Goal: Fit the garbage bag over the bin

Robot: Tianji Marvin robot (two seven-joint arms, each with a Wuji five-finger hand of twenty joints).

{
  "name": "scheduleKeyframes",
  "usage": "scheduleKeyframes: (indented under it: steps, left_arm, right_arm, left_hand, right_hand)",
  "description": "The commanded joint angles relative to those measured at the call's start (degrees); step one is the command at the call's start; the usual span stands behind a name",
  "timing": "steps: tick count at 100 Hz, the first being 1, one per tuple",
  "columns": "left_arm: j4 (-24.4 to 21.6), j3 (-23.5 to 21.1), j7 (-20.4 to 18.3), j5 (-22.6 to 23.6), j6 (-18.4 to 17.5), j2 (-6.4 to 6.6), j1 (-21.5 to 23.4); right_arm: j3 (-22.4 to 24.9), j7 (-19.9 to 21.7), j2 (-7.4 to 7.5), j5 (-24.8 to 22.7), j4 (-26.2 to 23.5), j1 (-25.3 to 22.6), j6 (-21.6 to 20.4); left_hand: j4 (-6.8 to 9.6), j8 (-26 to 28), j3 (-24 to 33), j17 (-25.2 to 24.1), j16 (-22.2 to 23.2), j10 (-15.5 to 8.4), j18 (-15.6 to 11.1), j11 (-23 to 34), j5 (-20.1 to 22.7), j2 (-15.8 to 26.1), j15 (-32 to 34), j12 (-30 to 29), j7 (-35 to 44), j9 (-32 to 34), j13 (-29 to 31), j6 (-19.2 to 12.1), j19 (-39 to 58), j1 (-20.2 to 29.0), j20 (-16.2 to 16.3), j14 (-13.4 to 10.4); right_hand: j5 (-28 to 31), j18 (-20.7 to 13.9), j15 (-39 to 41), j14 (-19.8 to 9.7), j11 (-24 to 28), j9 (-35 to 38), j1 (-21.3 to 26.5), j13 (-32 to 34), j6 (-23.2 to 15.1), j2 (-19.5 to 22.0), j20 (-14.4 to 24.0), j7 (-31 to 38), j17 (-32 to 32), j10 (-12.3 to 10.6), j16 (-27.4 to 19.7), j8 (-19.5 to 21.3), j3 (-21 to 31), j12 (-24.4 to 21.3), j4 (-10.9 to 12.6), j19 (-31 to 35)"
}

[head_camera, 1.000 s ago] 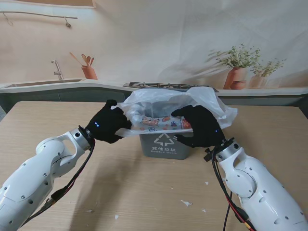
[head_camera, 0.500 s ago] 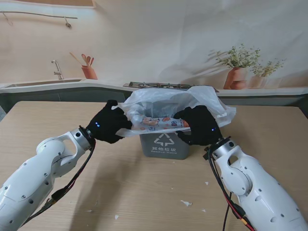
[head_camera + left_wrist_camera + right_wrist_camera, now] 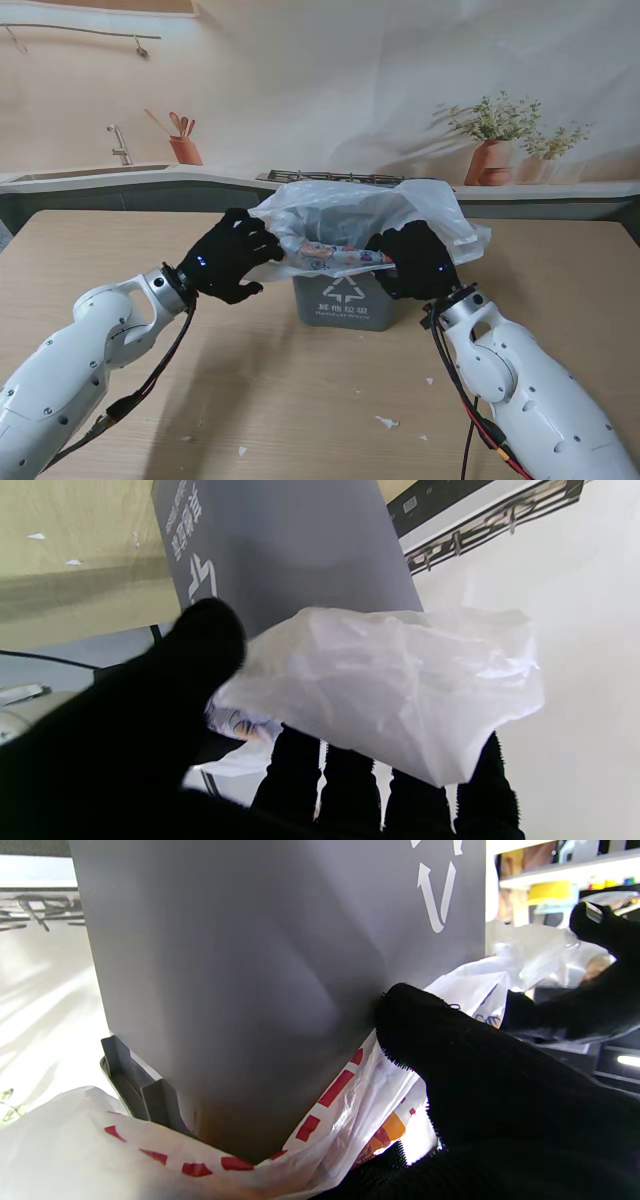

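Robot right hand gripping crumpled white bag [image 3: 370,215]

A light wooden table [image 3: 300,400] has small white scraps [image 3: 386,422] scattered on the part nearest me. Behind it runs a pale counter [image 3: 120,180] with a sink and tap [image 3: 119,145] at the left, a pot of utensils [image 3: 185,148] beside it, a stove grate [image 3: 330,178] mid-way, and two potted plants [image 3: 492,140] at the right
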Motion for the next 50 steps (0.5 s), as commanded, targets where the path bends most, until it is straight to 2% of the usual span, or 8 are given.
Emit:
scheduleKeyframes:
  steps: [1,10,20,26,41,50]
  left_arm:
    - [-2.02,-0.42,-0.49,-0.73,-0.23,0.13,0.63]
    - [-2.94,-1.51,-0.01,-1.08,-1.08,-0.06,1.49]
    - [-3.38,-2.63,0.65,-4.47,-1.89,-1.02,2.75]
    - [-4.00,-3.31,1.42,-5.93,-2.52,-1.53,3.54]
    - [-5.73,-4.32,5.50,-6.55,-1.89,-2.27,4.16]
    - [-6.75,-4.94,5.19,-7.90,-0.11,-2.80,3.59]
  right_arm:
    - [-0.32,0.11,-0.39,-0.38,0.49,-0.21,0.64]
    - [-0.72,-1.02,-0.44,-0.81,0.93,0.18,1.12]
    - [-0.99,-1.88,-0.49,-1.02,1.37,0.54,1.07]
    - [-1.10,-2.15,-0.49,-1.10,1.59,0.72,0.90]
    - [-1.24,-2.62,-0.43,-1.42,2.08,0.98,0.23]
    - [-1.22,-2.72,-0.43,-1.44,2.17,0.99,0.02]
  left_hand:
    - [1.92,-0.18,-1.97,-0.57,-0.90,2.72,-1.19,-1.60,-4.96,0.57,-0.49,-1.47,-2.29,-4.51,-3.15,2.30,0.14,-2.88,0.80,0.84]
    - [2.37,-1.51,-5.91,-0.62,-1.00,3.82,-0.23,-3.09,-7.24,2.26,-1.09,-2.95,-4.31,-7.63,-4.77,3.15,-1.09,-4.66,0.22,1.31]
    - [3.22,-2.50,-10.23,-0.62,-0.87,4.66,-0.09,-4.26,-8.01,5.87,-1.75,-3.74,-5.58,-9.42,-6.03,3.74,-1.51,-5.62,0.02,1.72]
    - [4.49,-2.61,-12.71,-0.58,-0.53,4.82,-0.23,-4.38,-7.84,8.63,-1.78,-3.69,-5.47,-9.42,-5.96,3.79,-0.29,-4.94,0.63,1.74]
    - [4.94,0.01,-11.48,-0.85,2.24,3.82,-0.47,0.14,-5.57,12.87,2.58,-0.87,-0.44,-5.43,-2.60,4.74,7.43,-0.67,4.47,1.69]
    - [4.58,0.24,-11.37,-1.10,2.95,4.23,-0.33,1.49,-6.91,13.75,3.73,0.28,-0.33,-6.33,-3.62,6.88,7.71,-0.31,4.65,1.89]
  right_hand:
    - [1.57,4.47,1.90,-0.62,2.56,2.20,2.36,2.88,-2.41,-1.87,1.36,1.85,1.95,-1.13,1.04,-0.93,3.44,0.75,-1.96,3.65]
    - [3.79,4.72,2.66,-0.88,3.48,4.56,3.43,4.78,-3.40,-2.44,1.67,2.93,2.81,-1.23,1.11,-0.55,4.60,1.46,-1.98,4.30]
    - [6.50,4.85,2.58,-0.94,3.70,6.86,4.68,6.04,-5.02,-2.91,1.84,3.83,3.20,-1.43,0.73,-0.03,5.93,1.96,-2.05,4.54]
    - [7.02,4.85,2.54,-0.93,3.65,7.21,4.78,6.09,-5.60,-2.86,1.86,4.05,3.20,-1.41,0.64,0.28,6.08,2.09,-2.11,4.54]
    - [7.04,4.84,2.52,-0.94,3.43,7.20,4.83,6.08,-5.84,-2.63,1.89,3.86,3.19,-1.42,0.53,0.54,6.22,2.24,-2.16,4.53]
    - [6.91,4.83,2.45,-0.96,3.27,7.12,4.84,6.01,-5.69,-2.47,1.87,3.71,3.10,-1.51,0.45,0.66,6.17,2.30,-2.17,4.44]
